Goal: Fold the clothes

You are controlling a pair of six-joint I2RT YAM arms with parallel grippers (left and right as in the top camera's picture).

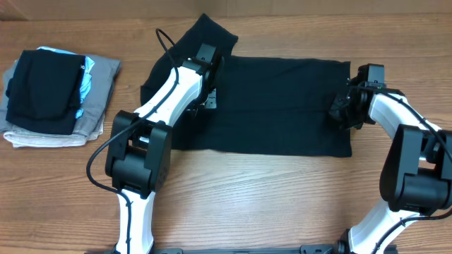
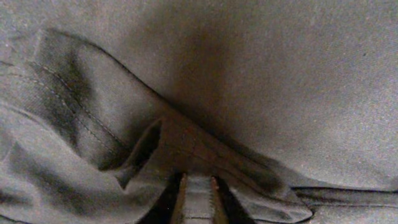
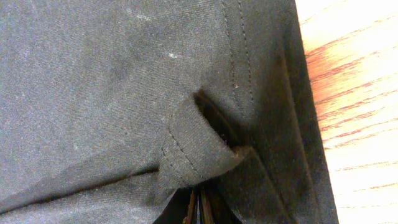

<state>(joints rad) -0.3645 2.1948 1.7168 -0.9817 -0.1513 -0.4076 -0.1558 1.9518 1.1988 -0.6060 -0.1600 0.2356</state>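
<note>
Black T-shirt [image 3: 112, 93] fold pinched between right jaws, atop wooden table [image 1: 247, 190]

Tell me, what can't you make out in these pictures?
- Left wrist: left gripper cut off by the bottom edge, shirt around it; open or shut unclear.
- Right wrist: right gripper tips buried in a shirt fold, cut off below.
- Overhead: pile, lower clothes covered by the black piece on top.
</note>
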